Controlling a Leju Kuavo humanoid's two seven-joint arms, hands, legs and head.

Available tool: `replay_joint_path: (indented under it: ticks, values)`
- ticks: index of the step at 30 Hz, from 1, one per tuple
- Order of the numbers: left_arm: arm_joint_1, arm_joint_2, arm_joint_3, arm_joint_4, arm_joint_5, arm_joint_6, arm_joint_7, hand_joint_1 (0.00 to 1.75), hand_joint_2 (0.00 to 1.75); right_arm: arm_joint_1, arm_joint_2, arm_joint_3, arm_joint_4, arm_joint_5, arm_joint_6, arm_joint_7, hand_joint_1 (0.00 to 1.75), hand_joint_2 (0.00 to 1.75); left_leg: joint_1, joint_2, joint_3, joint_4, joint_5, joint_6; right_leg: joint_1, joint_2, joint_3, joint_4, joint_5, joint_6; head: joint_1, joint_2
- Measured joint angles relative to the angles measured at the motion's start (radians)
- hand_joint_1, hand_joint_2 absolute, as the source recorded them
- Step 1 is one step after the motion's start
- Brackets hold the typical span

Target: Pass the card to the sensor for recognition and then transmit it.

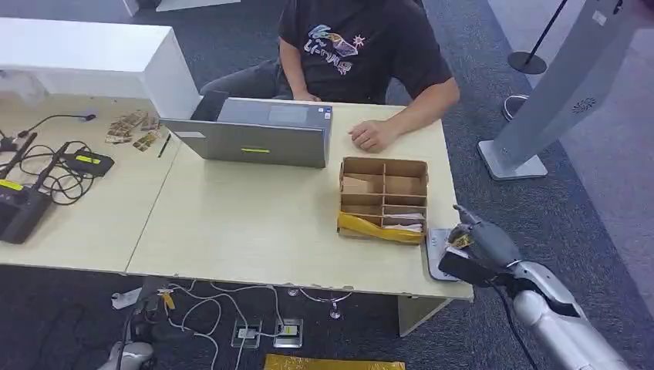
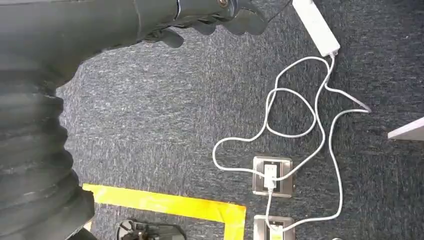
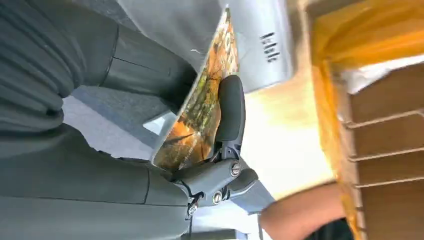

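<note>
1. Table [image 1: 231, 223]: person seated at far side behind laptop [image 1: 258, 135].
2. Cardboard divider box [image 1: 383, 199] near table's rt corner.
3. Grey sensor [image 1: 437, 253] flat at table's rt edge, just beside box.
4. Rt hand [image 1: 477, 245] over sensor, fingers [image 3: 230, 107] clamping card [image 3: 200, 107], card tilted just above sensor.
5. Lt hand [image 2: 210, 12] hangs above carpet, fingers curled, holding nothing.

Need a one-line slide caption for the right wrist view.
Right hand pinches an orange-patterned card over the grey sensor pad, beside the cardboard divider box.
</note>
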Motion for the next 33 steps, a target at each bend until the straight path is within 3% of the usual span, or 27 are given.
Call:
replay_joint_path:
  ticks: [33]
  values:
    - [0.000,0.000,0.002,0.000,-0.015,-0.009,0.000,0.00,1.75,-0.043,0.026,-0.002,0.167,-0.022,-0.073,-0.032,1.75,1.75,0.000,0.002,0.001,0.000,0.000,0.000,0.000,0.001,0.001,0.000,0.000,0.000,0.000,0.000]
